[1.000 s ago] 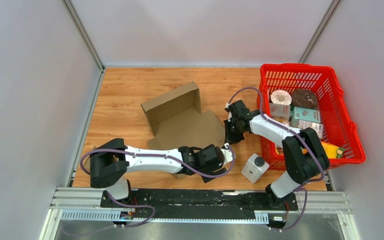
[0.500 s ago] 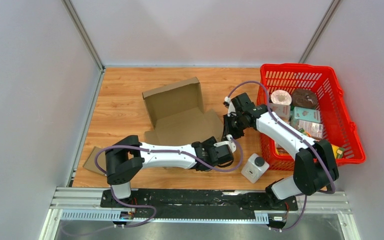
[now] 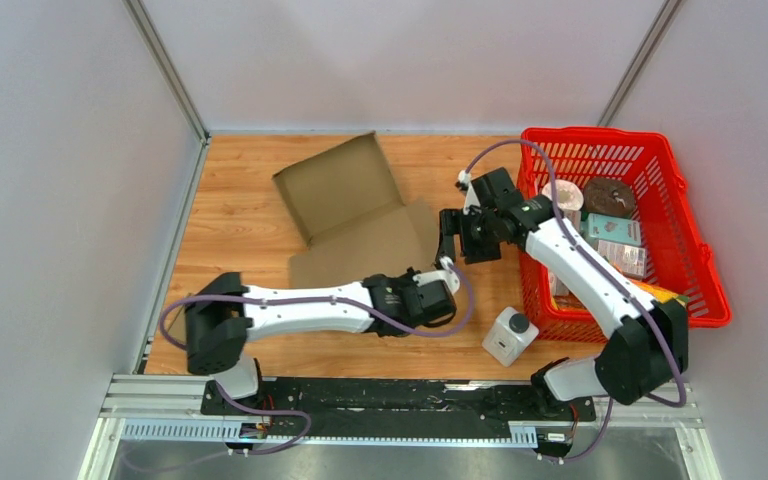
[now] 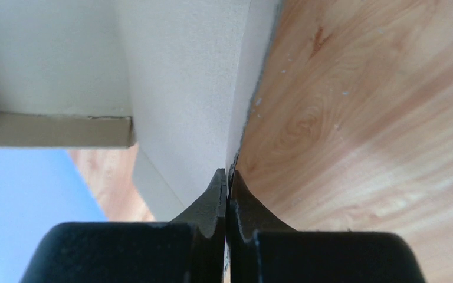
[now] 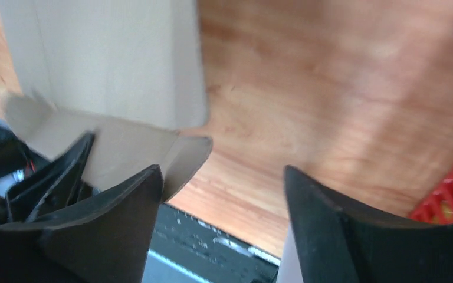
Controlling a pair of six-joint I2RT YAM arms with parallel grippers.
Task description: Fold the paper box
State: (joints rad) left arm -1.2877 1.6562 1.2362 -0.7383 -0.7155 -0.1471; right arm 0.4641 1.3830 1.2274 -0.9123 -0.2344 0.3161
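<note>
The paper box [image 3: 348, 215] is brown cardboard, lying unfolded mid-table with its lid panel raised toward the back left. My left gripper [image 3: 438, 278] is at the box's near right corner; in the left wrist view the gripper [image 4: 229, 177] is shut on the thin edge of a pale cardboard panel [image 4: 177, 82]. My right gripper [image 3: 448, 240] hovers just right of the box's right edge. The right wrist view shows the gripper [image 5: 224, 194] open with nothing between the fingers, and a cardboard flap [image 5: 124, 147] lies beside the left finger [image 5: 124, 218].
A red basket [image 3: 702, 262] holding several packaged goods stands at the right, its corner [image 5: 451, 203] visible past my right finger. A small white device [image 3: 508, 335] sits near the front edge, right of the left gripper. Grey walls enclose the wooden table.
My left gripper has closed on the box's near right edge. My right gripper has let go, opened and risen straight up. The box has shifted, its lid turning toward the back left.
</note>
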